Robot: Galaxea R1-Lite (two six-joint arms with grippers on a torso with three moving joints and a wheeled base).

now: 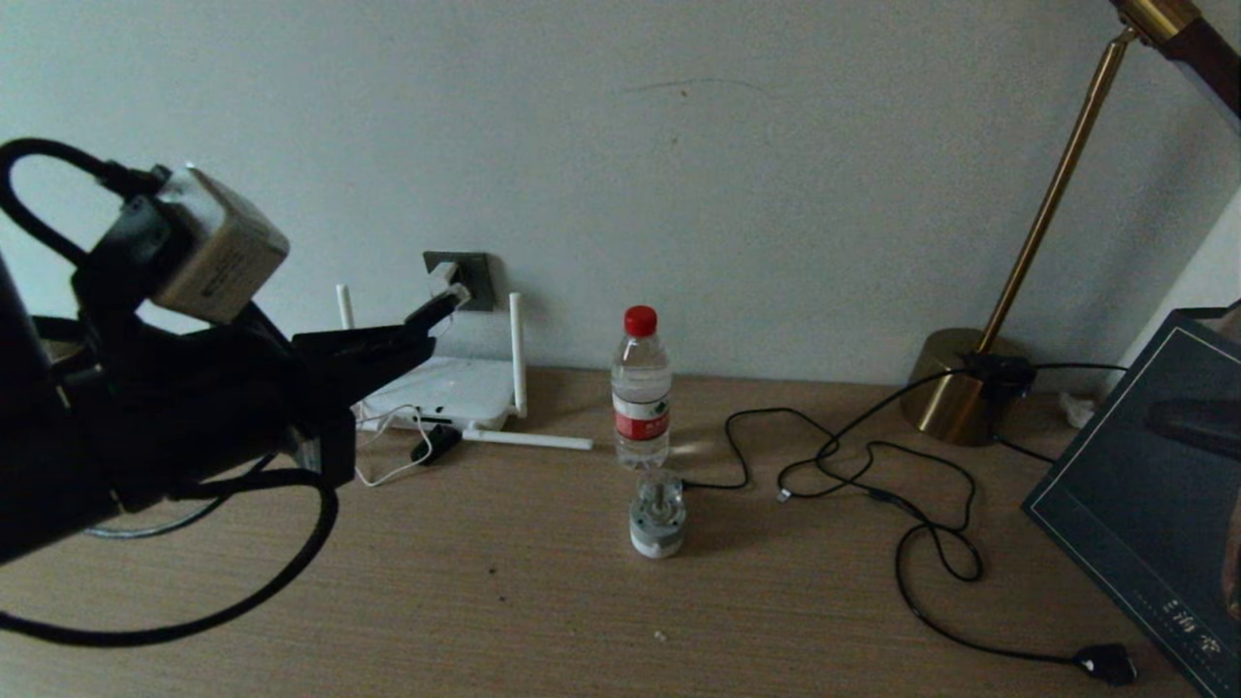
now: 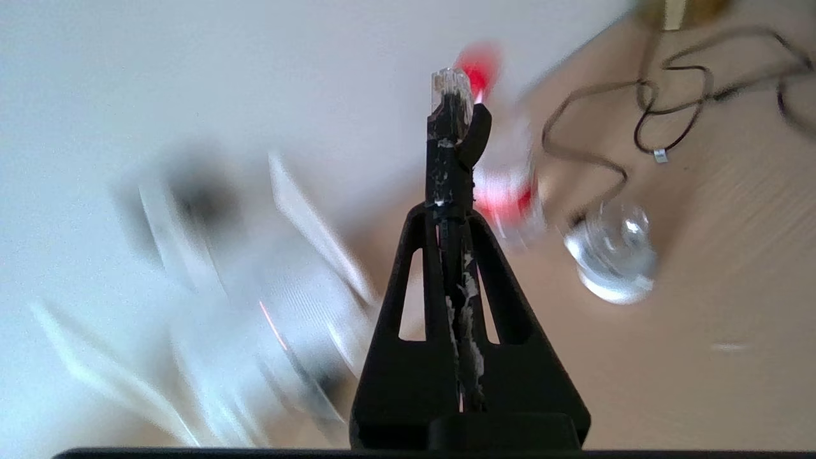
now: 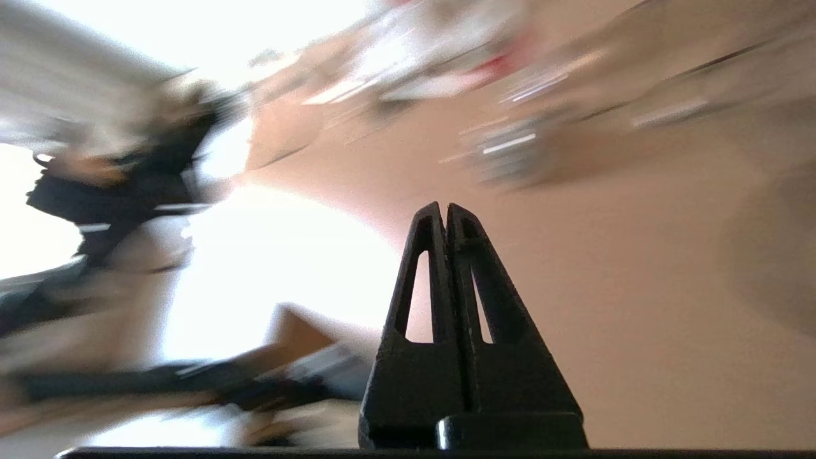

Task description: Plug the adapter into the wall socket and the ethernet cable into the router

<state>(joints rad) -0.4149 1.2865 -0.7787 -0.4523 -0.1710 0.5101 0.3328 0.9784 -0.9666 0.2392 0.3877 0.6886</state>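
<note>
From the head view I see one container on the wooden desk: a clear plastic water bottle with a red cap and a red label, standing upright near the middle; I cannot tell how full it is. Just in front of it sits a small grey and white round object with a clear top, and I cannot make out what is inside. My left gripper is raised above the left side of the desk, and in the left wrist view its fingers are pressed together on the ethernet cable, a thin black lead whose clear plug tip sticks out past the fingertips. In the head view that tip sits up in front of the wall socket, a dark grey square plate on the wall behind the router. The router is a flat white box lying against the wall, with slim white antennas, two upright and one lying flat on the desk. A thin white cord and a small black clip lie just in front of it. I cannot pick out the adapter. A thinner black lamp cord loops across the right side of the desk from the brass lamp base. My right gripper shows only in its own wrist view, fingers closed together and empty, above bare desk.
</note>
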